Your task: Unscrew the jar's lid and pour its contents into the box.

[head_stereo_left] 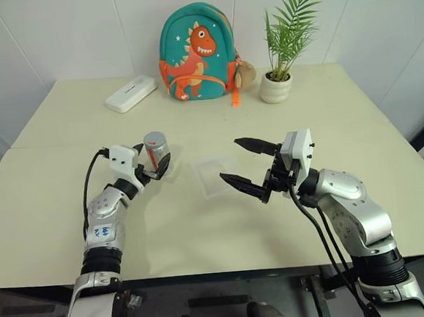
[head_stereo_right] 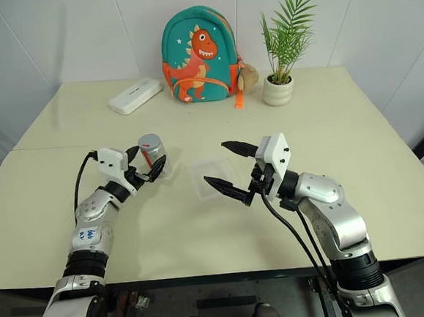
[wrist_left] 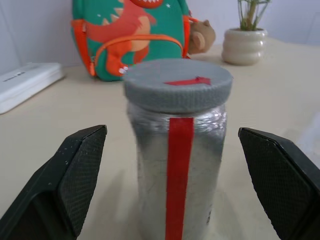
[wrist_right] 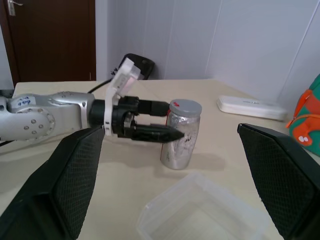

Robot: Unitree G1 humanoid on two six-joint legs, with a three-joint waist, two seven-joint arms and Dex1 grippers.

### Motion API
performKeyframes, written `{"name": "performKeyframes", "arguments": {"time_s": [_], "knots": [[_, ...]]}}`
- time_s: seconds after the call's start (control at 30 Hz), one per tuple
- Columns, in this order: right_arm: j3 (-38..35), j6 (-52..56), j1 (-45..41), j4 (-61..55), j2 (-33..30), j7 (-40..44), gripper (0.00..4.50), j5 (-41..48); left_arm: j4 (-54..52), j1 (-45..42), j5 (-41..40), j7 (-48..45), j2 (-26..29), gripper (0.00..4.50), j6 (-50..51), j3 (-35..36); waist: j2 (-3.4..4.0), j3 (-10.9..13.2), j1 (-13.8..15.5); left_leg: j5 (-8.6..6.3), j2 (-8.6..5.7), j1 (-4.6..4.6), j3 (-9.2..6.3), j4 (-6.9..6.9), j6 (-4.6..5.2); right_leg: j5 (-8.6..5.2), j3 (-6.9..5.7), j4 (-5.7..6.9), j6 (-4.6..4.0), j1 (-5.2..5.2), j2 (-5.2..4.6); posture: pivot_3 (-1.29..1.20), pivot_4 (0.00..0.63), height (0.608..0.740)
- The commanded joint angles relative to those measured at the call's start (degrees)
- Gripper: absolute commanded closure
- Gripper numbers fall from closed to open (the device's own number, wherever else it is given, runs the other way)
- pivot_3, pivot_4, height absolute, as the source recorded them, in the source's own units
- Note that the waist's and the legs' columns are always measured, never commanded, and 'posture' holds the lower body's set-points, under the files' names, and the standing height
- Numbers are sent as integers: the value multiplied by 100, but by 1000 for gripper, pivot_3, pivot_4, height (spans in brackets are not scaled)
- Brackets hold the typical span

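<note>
The jar (head_stereo_left: 156,152), silvery with a red stripe, stands upright on the table left of centre. Its grey lid (wrist_left: 177,85) sits on top, and the contents are hidden inside. My left gripper (head_stereo_left: 153,157) is open around the jar, with one black finger (wrist_left: 75,170) on each side and a gap to the jar's wall on both. The clear box (head_stereo_left: 217,174) lies just right of the jar, empty as far as I can see. Above the box's right edge my right gripper (head_stereo_left: 230,159) hangs open, pointing left toward the jar (wrist_right: 180,135) and holding nothing.
A teal dinosaur backpack (head_stereo_left: 196,53) stands at the back centre of the table. A white plant pot (head_stereo_left: 275,87) is at its right and a flat white case (head_stereo_left: 130,93) at its left. Bare tabletop (head_stereo_left: 202,225) lies in front of the box.
</note>
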Motion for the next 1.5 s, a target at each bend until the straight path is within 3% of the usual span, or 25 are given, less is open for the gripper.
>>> {"name": "performKeyframes", "arguments": {"time_s": [0.03, 0.23, 0.33, 0.57, 0.73, 0.87, 1.0, 1.1, 1.27, 1.5], "knots": [[-38, -146, 21, -233, 36, -84, 0, 9, 289, -283, 109, 6, 28, 18, -309, -22, 0, 0, 16, 0, 0, 0, 0, -3, 0, 0, 0, -1, 0, -1, 0, 0, 150, 740], [-26, -209, 76, -219, 87, -143, 0, -25, 694, -521, 219, 114, 31, 18, -461, -15, 0, 0, 32, -1, 0, -4, 0, -8, 0, 1, -2, -10, 2, -1, 0, 0, 150, 740], [-26, -239, 111, -206, 116, -180, 0, -35, 802, -545, 207, 128, -28, 597, -514, 8, 0, 0, 32, -2, 0, -4, 0, -10, 0, 1, -2, -12, 3, -1, 0, 0, 150, 740], [-10, -128, 155, -200, 88, -104, 0, 92, 798, -507, 180, 225, -125, 2593, -426, 58, 0, 0, 28, -2, 0, -6, 0, -10, 0, 2, -3, -14, 4, -1, 0, 0, 150, 740], [-35, 45, 93, -241, 78, -83, 0, 214, 563, -476, 121, 325, 41, 2591, -335, 190, 0, 0, 21, -2, 0, -5, 0, -9, 0, 2, -3, -11, 4, -1, 1, 0, 150, 740], [-7, 132, -2, -234, 72, -174, 0, 133, -507, -185, -199, -153, 492, 2591, 160, 314, 0, 0, -2, -2, 1, -8, 0, -14, 0, 2, -3, -10, 4, -7, 1, 0, 150, 740], [8, 1157, -336, -381, 129, -719, 0, 337, -2160, 457, -632, -1006, 1252, 2591, 1748, 77, 2, 0, -20, -2, 3, -8, 2, -26, -2, 0, 0, -4, 1, -14, -1, 0, 150, 740], [130, 1830, -655, -530, 212, -1044, 0, 430, -3142, 736, -1058, -1274, 1493, 2591, 2678, 4, 3, 1, 4, -2, 3, -6, 1, -29, -2, -4, -2, 0, -6, -16, -1, 0, 150, 740], [178, 2790, -1119, -675, 425, -1477, 0, 740, -4113, 910, -1911, -1498, 1328, 2591, 3685, 48, 3, 1, 33, -1, 3, -10, -7, -27, -2, -6, -6, -2, -10, -16, -1, 0, 150, 740], [411, 2979, -1498, -394, 585, -1542, 0, 604, -4476, 987, -2117, -1667, 1189, 2591, 3948, -111, 3, 1, -23, -1, 4, -11, -6, -35, -2, -9, -7, -2, -15, -24, 0, 0, 150, 740]]}}
